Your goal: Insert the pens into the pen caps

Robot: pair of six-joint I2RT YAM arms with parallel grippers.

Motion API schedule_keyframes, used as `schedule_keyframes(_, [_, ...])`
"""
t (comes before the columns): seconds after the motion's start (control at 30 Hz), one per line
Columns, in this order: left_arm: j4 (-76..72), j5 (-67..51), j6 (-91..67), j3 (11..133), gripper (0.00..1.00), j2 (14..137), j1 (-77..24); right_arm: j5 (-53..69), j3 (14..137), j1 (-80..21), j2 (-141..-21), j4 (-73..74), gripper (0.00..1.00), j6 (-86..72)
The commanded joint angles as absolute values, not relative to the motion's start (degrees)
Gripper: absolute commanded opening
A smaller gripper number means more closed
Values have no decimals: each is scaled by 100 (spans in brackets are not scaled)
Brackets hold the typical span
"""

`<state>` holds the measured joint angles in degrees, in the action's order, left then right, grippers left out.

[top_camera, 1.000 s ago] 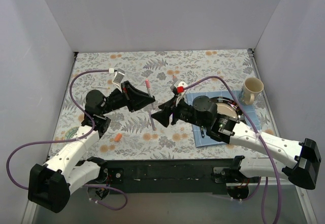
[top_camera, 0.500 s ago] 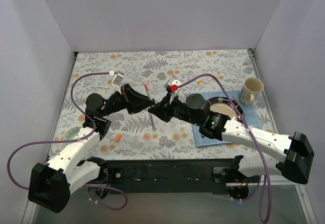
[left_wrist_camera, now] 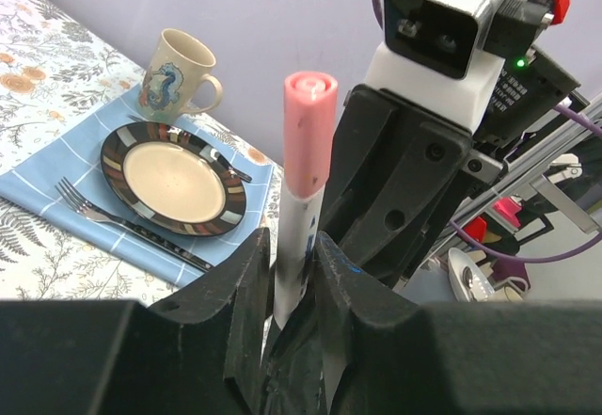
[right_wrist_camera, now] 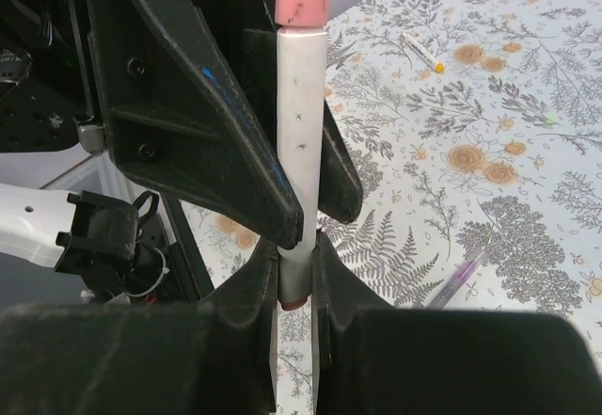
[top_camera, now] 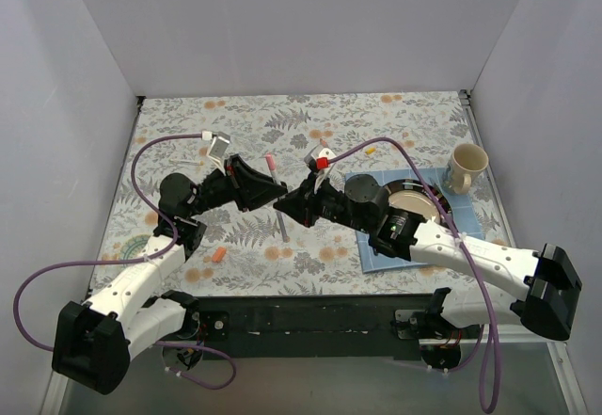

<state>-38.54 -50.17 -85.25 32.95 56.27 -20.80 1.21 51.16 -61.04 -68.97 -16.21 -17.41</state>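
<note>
A whitish pen [left_wrist_camera: 299, 236] stands upright between both grippers, with a pink cap [left_wrist_camera: 308, 123] on its top end. My left gripper [left_wrist_camera: 290, 269] is opening around the middle of its barrel. My right gripper [right_wrist_camera: 294, 279] faces it and is shut on the pen's lower end [right_wrist_camera: 294, 288]. From above, the two grippers meet tip to tip at the table's middle, left gripper [top_camera: 279, 188] and right gripper [top_camera: 282, 204], with the pink cap [top_camera: 271, 162] showing beside them. A purple pen [top_camera: 284, 228] lies just below them. Another pen [top_camera: 372, 150] lies further back. An orange cap [top_camera: 218, 255] lies at the front left.
A blue cloth [top_camera: 376, 255] at the right carries a dark-rimmed plate [top_camera: 435, 210] and a fork [left_wrist_camera: 94, 210]. A cream mug [top_camera: 466, 167] stands behind it. White walls close the table in on three sides.
The right arm has swung left to meet the left gripper, and its jaws have closed on the pen's lower end. The left arm has barely moved.
</note>
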Motion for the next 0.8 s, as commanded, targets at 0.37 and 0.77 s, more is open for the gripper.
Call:
schedule_keyframes(0.37, [-3753, -4887, -8297, 3656, 3, 5502, -2092, 299, 4817, -6100, -6610, -2004, 1, -1960])
schedule_keyframes(0.77, [-4148, -4975, -8745, 3446, 0, 5458, -2083, 430, 5273, -6091, -6811, -1942, 55, -1934])
